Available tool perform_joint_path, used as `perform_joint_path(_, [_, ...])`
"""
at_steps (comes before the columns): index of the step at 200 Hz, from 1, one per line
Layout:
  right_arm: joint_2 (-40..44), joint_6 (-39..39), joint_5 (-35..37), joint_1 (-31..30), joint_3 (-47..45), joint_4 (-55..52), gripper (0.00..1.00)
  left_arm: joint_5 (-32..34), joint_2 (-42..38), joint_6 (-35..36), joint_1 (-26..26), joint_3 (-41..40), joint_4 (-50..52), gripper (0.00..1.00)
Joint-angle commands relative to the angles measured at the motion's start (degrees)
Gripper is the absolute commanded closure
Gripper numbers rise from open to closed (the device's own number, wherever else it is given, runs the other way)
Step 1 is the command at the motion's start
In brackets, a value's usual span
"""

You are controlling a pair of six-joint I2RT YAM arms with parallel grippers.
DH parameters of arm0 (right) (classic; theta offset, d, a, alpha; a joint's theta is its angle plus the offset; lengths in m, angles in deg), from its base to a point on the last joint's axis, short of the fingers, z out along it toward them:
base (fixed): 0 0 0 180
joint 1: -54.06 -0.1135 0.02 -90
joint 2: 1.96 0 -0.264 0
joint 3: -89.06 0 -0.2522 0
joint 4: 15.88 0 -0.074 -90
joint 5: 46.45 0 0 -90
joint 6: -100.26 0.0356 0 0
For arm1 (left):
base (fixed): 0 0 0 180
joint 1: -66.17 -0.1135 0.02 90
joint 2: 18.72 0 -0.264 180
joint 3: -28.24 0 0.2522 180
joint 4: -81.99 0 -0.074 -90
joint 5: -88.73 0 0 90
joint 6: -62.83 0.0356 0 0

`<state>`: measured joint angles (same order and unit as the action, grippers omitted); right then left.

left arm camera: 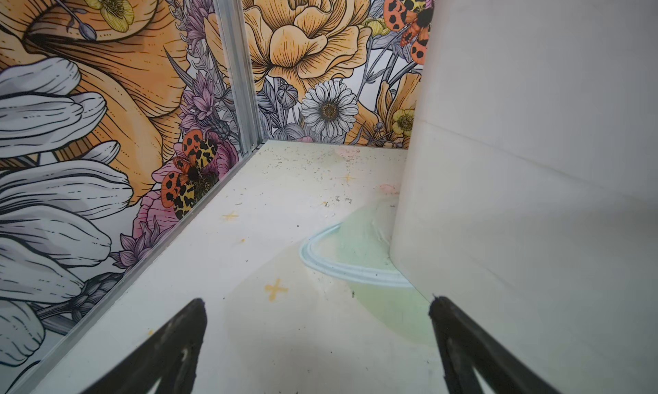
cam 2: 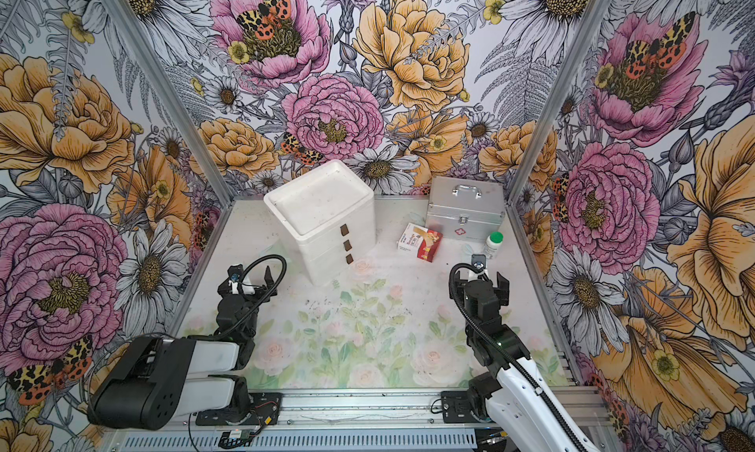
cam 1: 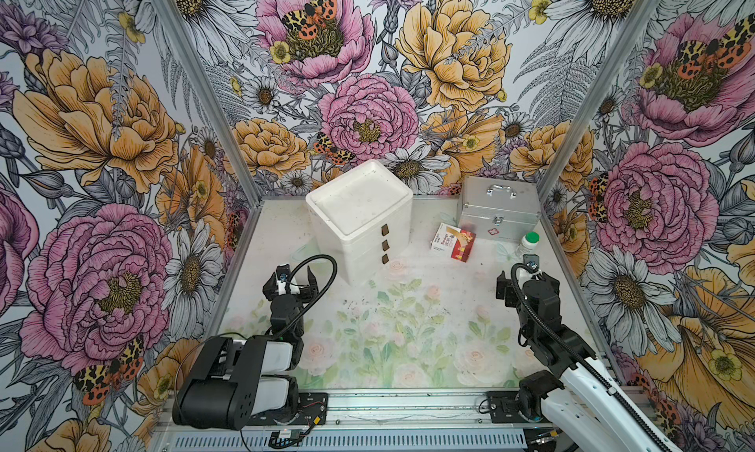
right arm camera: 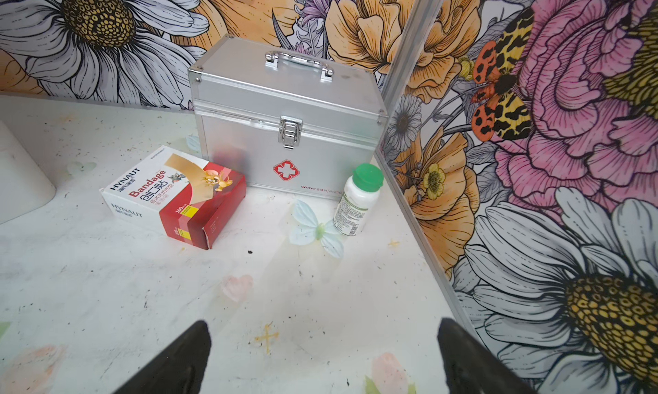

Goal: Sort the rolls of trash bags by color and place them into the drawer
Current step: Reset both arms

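The black left claw [cam 1: 295, 279] and the black right claw [cam 1: 528, 284] stood wide and empty, probably since the tall white plastic drawer box [cam 1: 359, 233] was shut and no rolls showed.

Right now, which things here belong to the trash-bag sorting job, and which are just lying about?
For the job: white drawer unit, drawers shut; left gripper and right gripper, both open, empty. No rolls of trash bags in view.
Lying about: silver first-aid case; bandage box; white bottle with green cap.
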<state>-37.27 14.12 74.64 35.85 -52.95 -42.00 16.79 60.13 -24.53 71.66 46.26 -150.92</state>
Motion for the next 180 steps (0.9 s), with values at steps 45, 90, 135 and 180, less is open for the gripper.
perform_joint_path(45, [-5.9, -7.0, -3.6, 2.5, -10.0, 27.1, 0.01, -1.1, 12.8, 1.3, -0.1, 6.1, -12.5, 0.01])
perform_joint_path(90, [-17.5, -4.5, -8.4, 7.9, -13.0, 45.6, 0.01, -4.2, 10.7, 2.0, -0.4, 9.9, -2.3, 0.01])
perform_joint_path(135, [-37.8, -2.7, -13.4, 12.3, -11.4, 65.6, 0.00, -9.5, 9.7, 1.3, -2.2, 14.6, 7.8, 0.01])
perform_joint_path(180, [-52.8, -0.8, -16.3, 15.7, -7.5, 74.0, 0.00, -9.5, 9.6, 1.3, -2.4, 14.7, 8.1, 0.01])
